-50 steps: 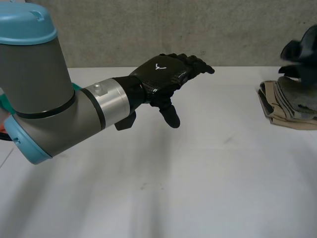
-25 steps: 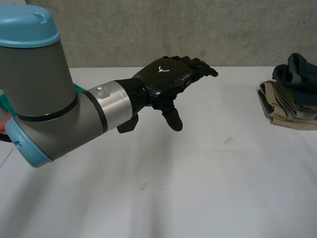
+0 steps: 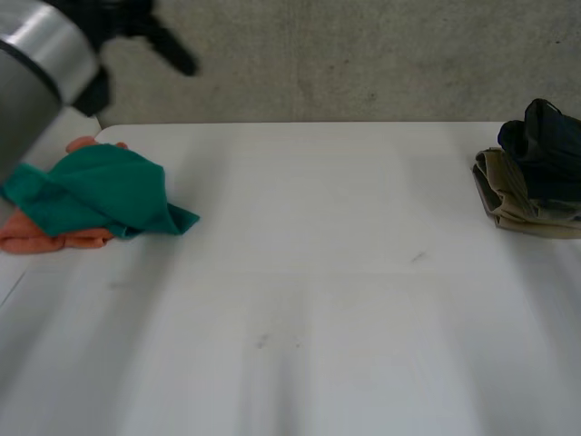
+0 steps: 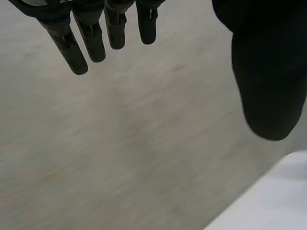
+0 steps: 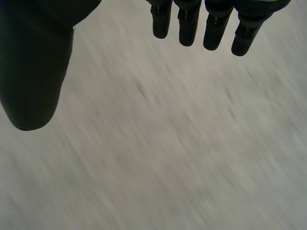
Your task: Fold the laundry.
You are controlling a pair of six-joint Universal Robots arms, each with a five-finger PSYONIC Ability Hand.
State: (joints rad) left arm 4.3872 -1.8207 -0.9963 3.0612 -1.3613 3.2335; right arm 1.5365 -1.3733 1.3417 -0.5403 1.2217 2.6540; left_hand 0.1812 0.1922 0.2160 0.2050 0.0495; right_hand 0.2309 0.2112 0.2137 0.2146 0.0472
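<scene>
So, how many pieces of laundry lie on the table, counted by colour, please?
Green cloth: 1
Orange cloth, partly under the green one: 1
Dark cloth: 1
Beige cloth, folded under the dark one: 1
Grey cloth, folded between the beige and the dark ones: 1
Total: 5

Left arm [image 3: 23, 100]: a smooth grey tube ending in a shiny silver band [image 3: 50, 45] at the wrist. Left hand [image 4: 266, 72]: matte black, with slim jointed fingers [image 4: 93, 43] and a broad, rounded thumb. Right hand [image 5: 36, 62]: matching black, with slim rounded fingertips.
</scene>
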